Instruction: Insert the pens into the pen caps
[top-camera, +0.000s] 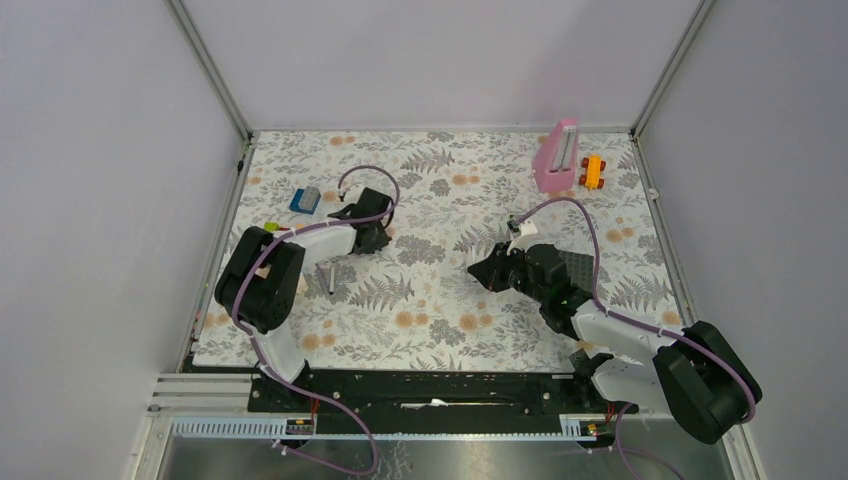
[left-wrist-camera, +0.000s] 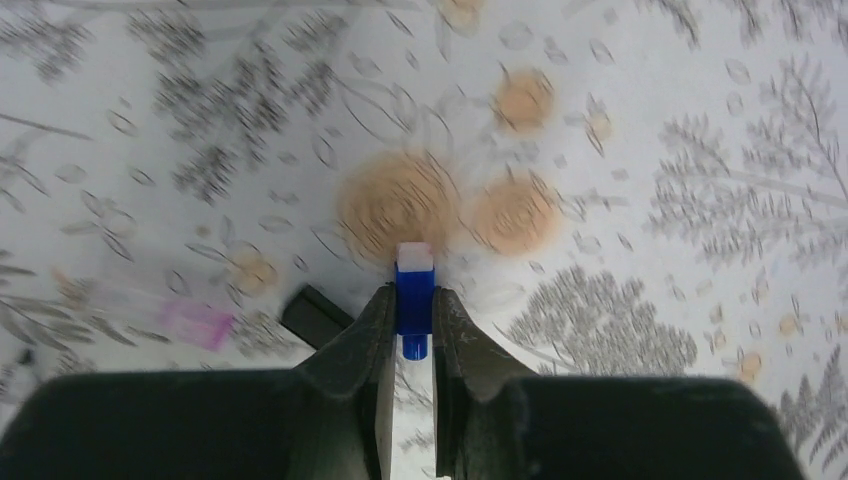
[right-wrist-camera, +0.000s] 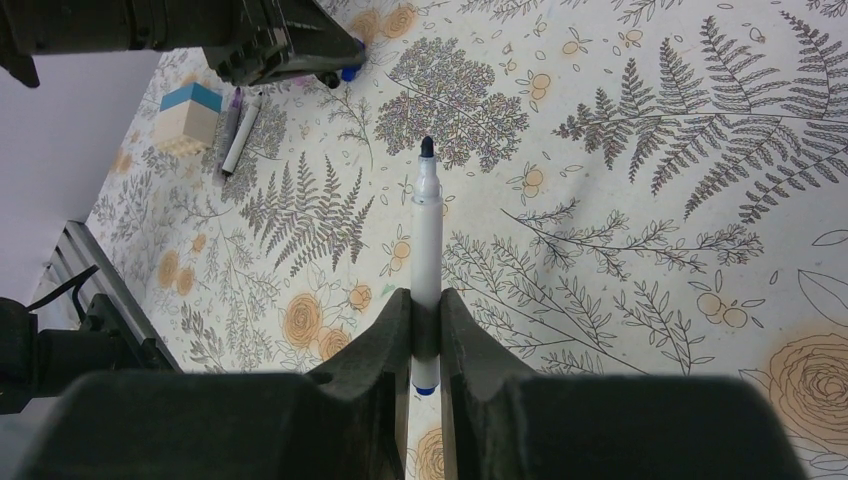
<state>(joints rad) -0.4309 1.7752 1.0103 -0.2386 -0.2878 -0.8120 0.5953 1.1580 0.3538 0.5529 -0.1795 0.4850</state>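
Observation:
My left gripper (left-wrist-camera: 412, 296) is shut on the blue pen cap (left-wrist-camera: 415, 285), which sticks out past the fingertips just above the flowered cloth. Left of the fingers lies a black pen cap (left-wrist-camera: 316, 314), and further left a blurred pen with a pink tip (left-wrist-camera: 190, 322). My right gripper (right-wrist-camera: 427, 300) is shut on a white pen (right-wrist-camera: 428, 235) with a dark tip pointing away and a blue rear end. It points toward the left gripper (right-wrist-camera: 335, 55). Two more pens (right-wrist-camera: 238, 130) lie on the cloth. A small green toy (top-camera: 270, 228) sits beside the left arm.
A blue-topped toy block (top-camera: 305, 200) stands at the back left, next to the left gripper (top-camera: 342, 212). A pink holder (top-camera: 557, 155) and an orange toy (top-camera: 593, 171) are at the back right. White walls close in the cloth on three sides.

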